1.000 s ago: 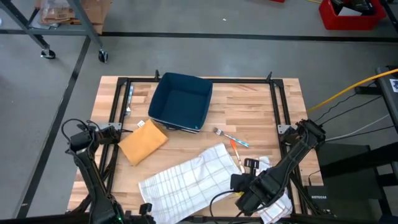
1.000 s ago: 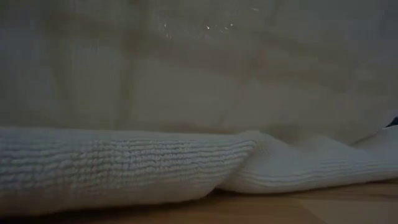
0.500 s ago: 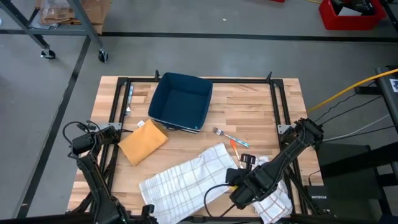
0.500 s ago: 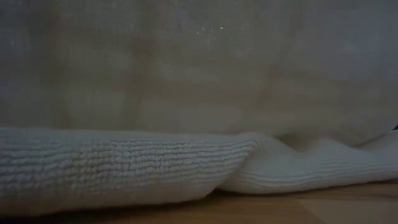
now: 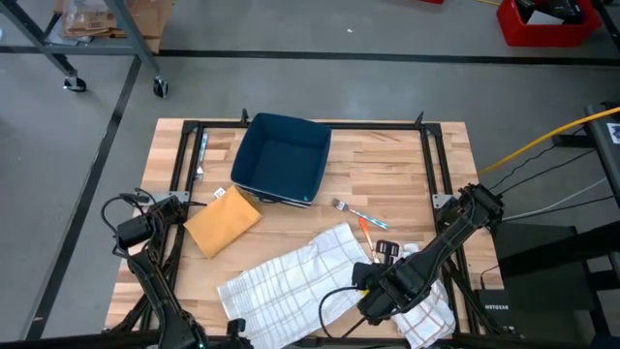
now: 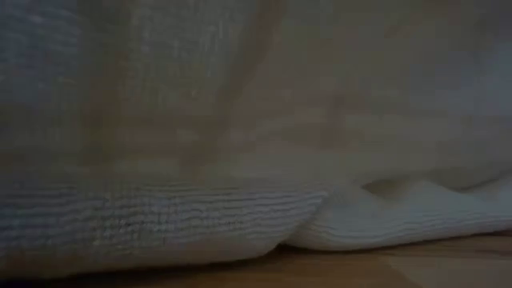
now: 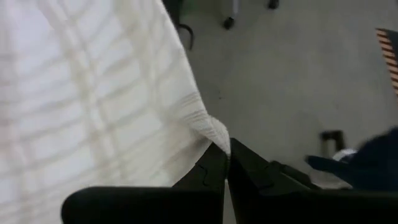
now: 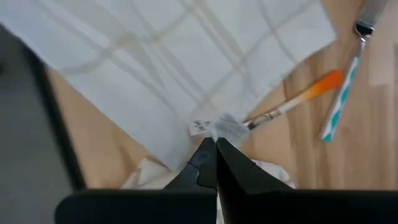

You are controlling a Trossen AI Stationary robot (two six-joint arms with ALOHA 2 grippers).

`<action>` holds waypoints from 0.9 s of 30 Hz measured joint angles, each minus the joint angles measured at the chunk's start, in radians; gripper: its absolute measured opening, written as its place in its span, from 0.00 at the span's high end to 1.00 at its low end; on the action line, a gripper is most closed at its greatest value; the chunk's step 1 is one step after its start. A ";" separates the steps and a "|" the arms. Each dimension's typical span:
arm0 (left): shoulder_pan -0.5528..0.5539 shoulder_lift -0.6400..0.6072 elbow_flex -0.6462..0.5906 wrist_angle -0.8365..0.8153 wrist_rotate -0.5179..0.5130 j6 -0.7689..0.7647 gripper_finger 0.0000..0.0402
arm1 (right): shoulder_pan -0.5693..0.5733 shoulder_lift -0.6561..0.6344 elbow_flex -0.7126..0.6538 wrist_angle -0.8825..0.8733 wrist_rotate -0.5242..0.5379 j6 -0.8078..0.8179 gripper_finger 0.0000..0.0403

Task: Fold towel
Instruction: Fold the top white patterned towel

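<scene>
Fold just begun: towel (image 5: pixel 295 279) lies at table's (image 5: pixel 407 174) near edge, not yet doubled. Left gripper (image 7: pixel 226 163) & right gripper (image 8: pixel 216 155) each pinch a near corner, fingers closed on cloth. Left: carry corners across, flatten.

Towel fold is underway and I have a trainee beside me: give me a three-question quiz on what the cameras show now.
1. True or false: both hands are shut on the towel.
2. Which item lies beside the orange-handled brush? A) fork with a teal handle B) spoon C) cup
3. Fill in: the blue bin sits at the table's ____ edge, far from the arms' bases.

Key
1. True: the left hand pinches a corner, the right hand a corner by the tag.
2. A
3. far
</scene>
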 joint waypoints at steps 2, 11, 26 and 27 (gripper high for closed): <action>0.001 -0.001 0.000 -0.048 -0.032 -0.002 1.00 | -0.017 0.000 -0.033 0.005 -0.002 0.000 1.00; 0.000 -0.002 0.000 -0.428 -0.049 -0.311 1.00 | -0.119 0.001 -0.110 0.013 -0.001 -0.051 1.00; -0.006 -0.004 0.000 -0.597 -0.038 -0.349 0.99 | -0.292 0.001 -0.111 0.115 0.042 -0.240 0.99; -0.006 -0.004 0.000 -0.620 -0.038 -0.360 0.99 | -0.301 0.001 -0.111 0.114 0.043 -0.248 0.99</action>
